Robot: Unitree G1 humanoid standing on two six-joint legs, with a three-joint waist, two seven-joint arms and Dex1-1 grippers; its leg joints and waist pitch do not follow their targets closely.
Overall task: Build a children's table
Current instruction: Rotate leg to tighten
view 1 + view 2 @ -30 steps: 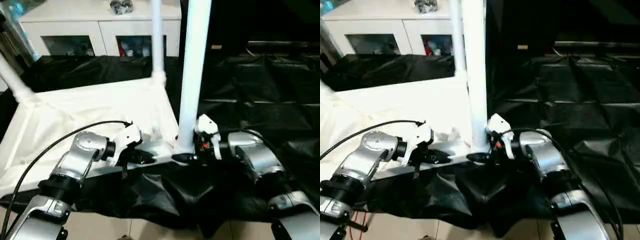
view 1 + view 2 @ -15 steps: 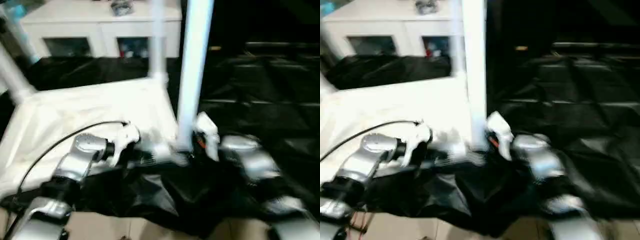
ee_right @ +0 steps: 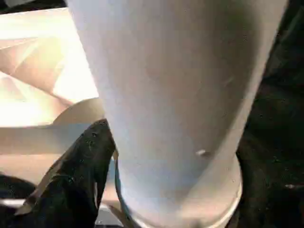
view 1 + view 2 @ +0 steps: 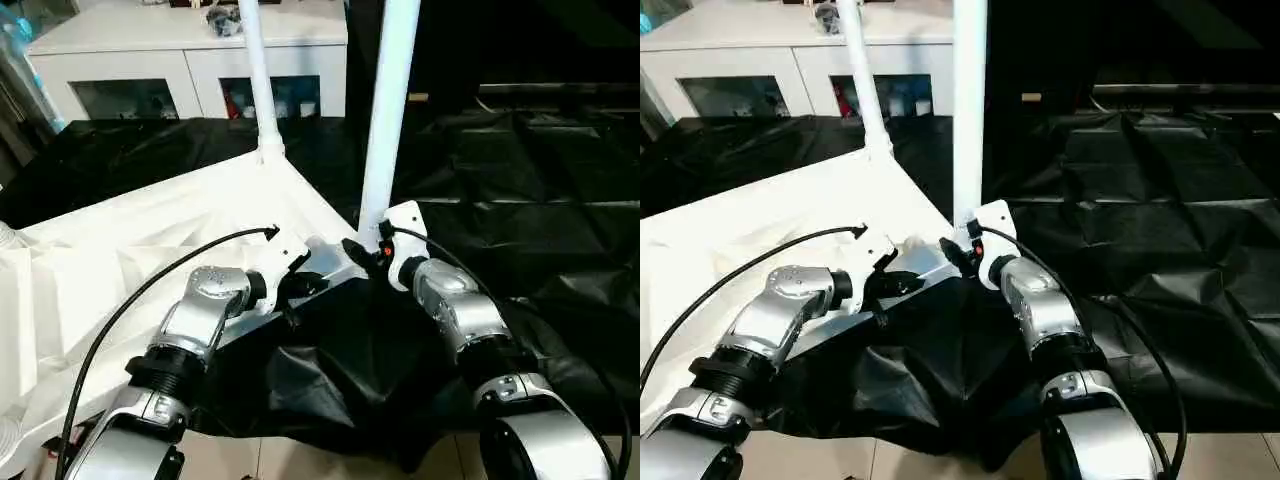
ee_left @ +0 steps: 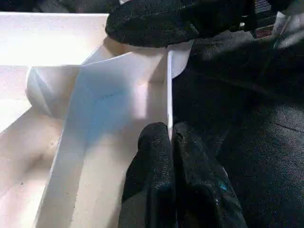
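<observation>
Since a second ago the head camera has tilted, and beyond that shift the right gripper (image 4: pixel 362 252) has slid round the near leg (image 4: pixel 388 110) so its wrist now points up toward it from below.

From the left eye, the white table top (image 4: pixel 150 250) lies underside up across the left half of the frame on the black-draped work table (image 4: pixel 520 180), its ribs forming open compartments. Two legs stand upright in corner sockets: the near leg at centre, and the far leg (image 4: pixel 255 75) in the upper middle. Both are cut off by the top edge. A third leg's base (image 4: pixel 8 236) barely shows at the left edge. The white cabinet (image 4: pixel 190 60) sits along the upper left.

From the right eye, the left gripper (image 4: pixel 902 283) meets the top's near rim at centre.

At the left wrist, the two black fingers (image 5: pixel 152 166) are pressed together with the thin rim wall pinched between them.

At the right wrist, the leg looms close; one black finger (image 3: pixel 78 175) lies against its base collar, the other is hidden behind it, so its grip cannot be judged.
</observation>
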